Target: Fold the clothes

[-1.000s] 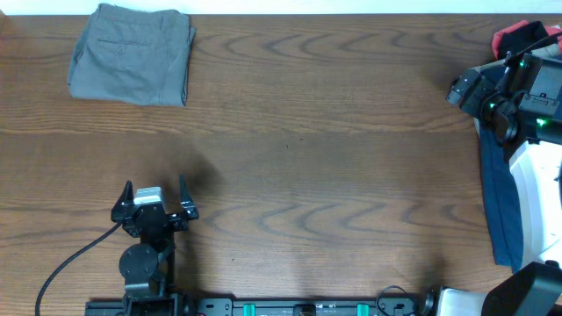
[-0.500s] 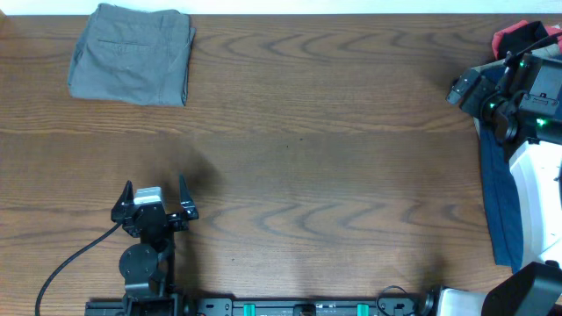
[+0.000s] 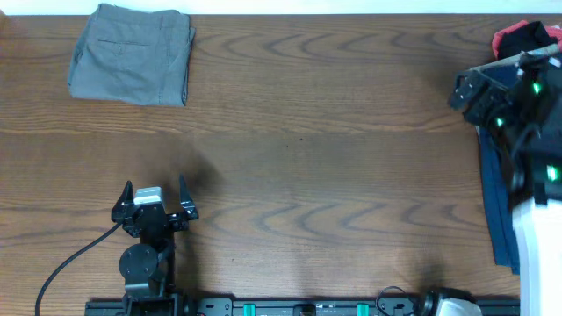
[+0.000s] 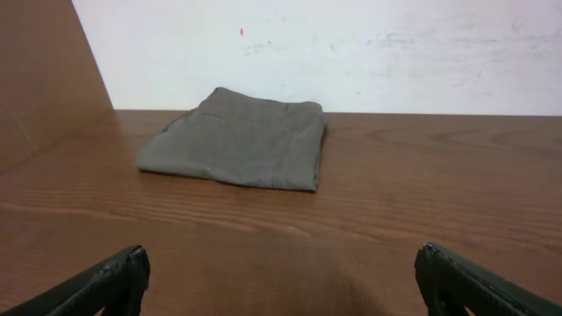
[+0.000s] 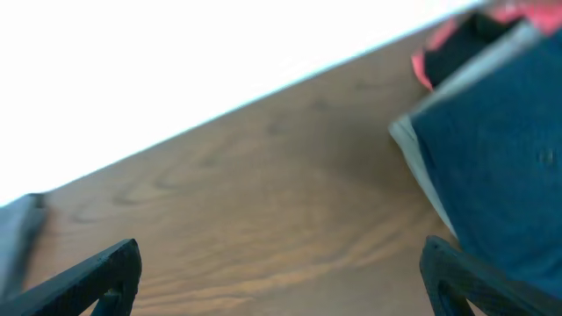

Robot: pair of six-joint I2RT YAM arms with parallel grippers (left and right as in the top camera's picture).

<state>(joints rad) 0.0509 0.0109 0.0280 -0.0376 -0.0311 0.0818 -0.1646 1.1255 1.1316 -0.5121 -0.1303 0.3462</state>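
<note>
Folded grey-green shorts (image 3: 132, 54) lie at the table's far left corner; the left wrist view shows them (image 4: 239, 140) ahead, with a welt pocket on top. A navy blue garment (image 3: 496, 206) lies along the right edge, partly under the right arm, and shows at right in the right wrist view (image 5: 500, 167). A red-and-black garment (image 3: 518, 37) sits at the far right corner. My left gripper (image 3: 155, 195) is open and empty near the front left. My right gripper (image 5: 281, 276) is open and empty, above the table beside the navy garment.
The wooden table (image 3: 307, 149) spans the view, with a white wall (image 4: 351, 44) behind its far edge. A black cable (image 3: 66, 263) runs from the left gripper at the front left. The right arm's body (image 3: 536, 228) covers part of the right edge.
The right arm has swung and shifted at the table's right edge, blurred in motion. The left arm and the grey-green shorts have not moved.
</note>
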